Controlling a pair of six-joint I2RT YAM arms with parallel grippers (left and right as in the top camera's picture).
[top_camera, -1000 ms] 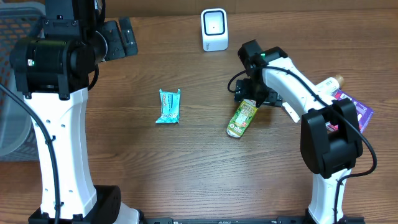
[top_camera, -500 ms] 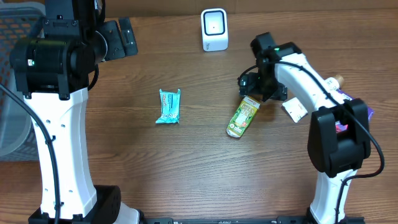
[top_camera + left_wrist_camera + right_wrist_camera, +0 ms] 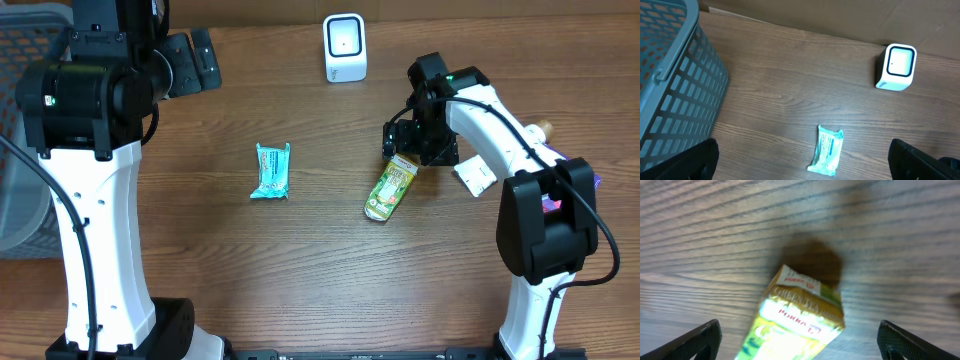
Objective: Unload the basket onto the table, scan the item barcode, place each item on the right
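Observation:
A green and yellow drink carton [image 3: 390, 189] lies on its side on the wooden table, right of centre. My right gripper [image 3: 412, 150] hangs open just above its far end. In the right wrist view the carton [image 3: 802, 312] lies between the two dark fingertips [image 3: 700, 340] without touching either. A teal packet [image 3: 272, 171] lies flat at mid-table. The white barcode scanner [image 3: 345, 47] stands at the back. My left gripper [image 3: 195, 62] is open, high at the back left; in its wrist view the packet [image 3: 827, 151] and the scanner [image 3: 897, 67] lie far below it.
A grey mesh basket [image 3: 670, 75] stands at the left edge [image 3: 18, 200]. At the right edge lie a purple packet [image 3: 582, 180], a small white item [image 3: 472, 177] and a bottle top [image 3: 541, 130].
My right gripper has barely moved, staying over the carton's far end. The carton, the packet and the left arm have not moved.

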